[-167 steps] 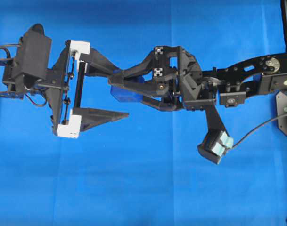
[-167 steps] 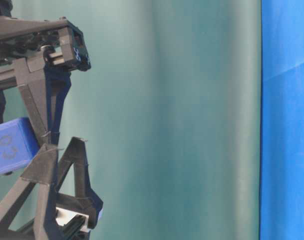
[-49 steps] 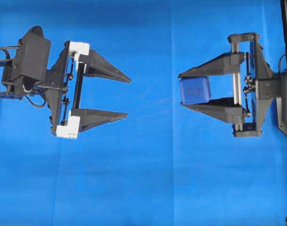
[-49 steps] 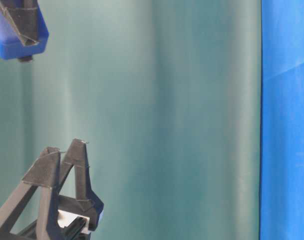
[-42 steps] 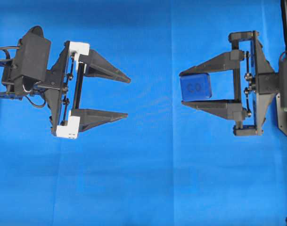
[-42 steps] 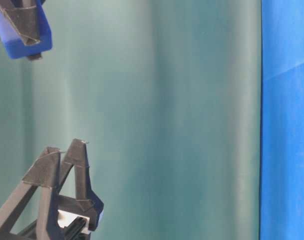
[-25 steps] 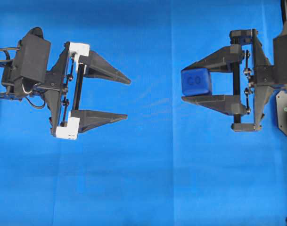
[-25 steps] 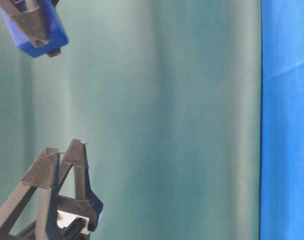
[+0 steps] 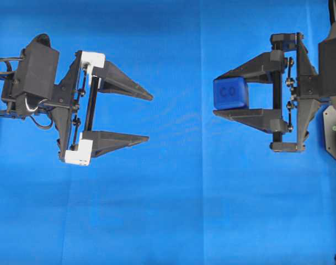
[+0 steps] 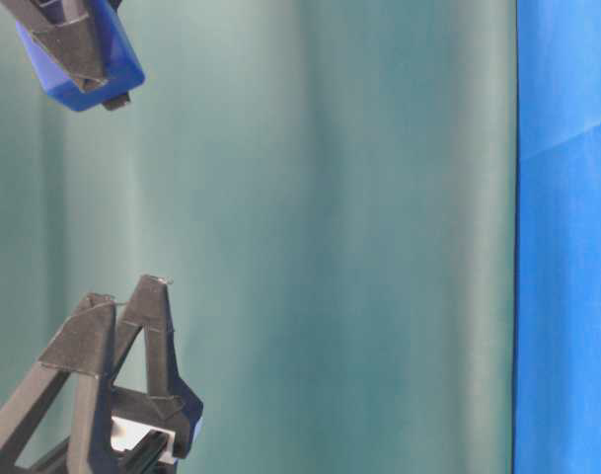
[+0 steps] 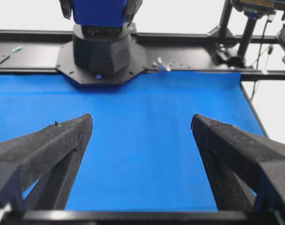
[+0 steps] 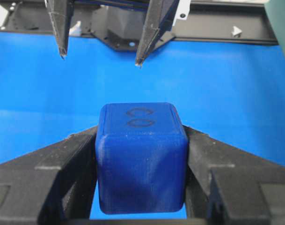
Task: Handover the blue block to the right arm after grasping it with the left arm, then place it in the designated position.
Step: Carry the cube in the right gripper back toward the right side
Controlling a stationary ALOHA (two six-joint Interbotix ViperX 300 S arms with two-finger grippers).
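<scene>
The blue block (image 9: 231, 94) is pinched between the fingers of the right gripper (image 9: 225, 95) at the right of the overhead view, above the blue cloth (image 9: 173, 210). The left gripper (image 9: 147, 116) is seen at the left, well apart, with jaws spread wide and empty. For a good placement, the pinch is best kept firm and the block kept level while it is lowered, and it is released only once it rests on the cloth.

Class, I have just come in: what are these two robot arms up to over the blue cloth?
The right gripper is clamped on the blue block, held clear above the blue cloth with its "C0" face up. The left gripper is open and empty, its fingers pointing at the block across a bare gap. The block is in the right arm's grip but has not yet been set down.
</scene>
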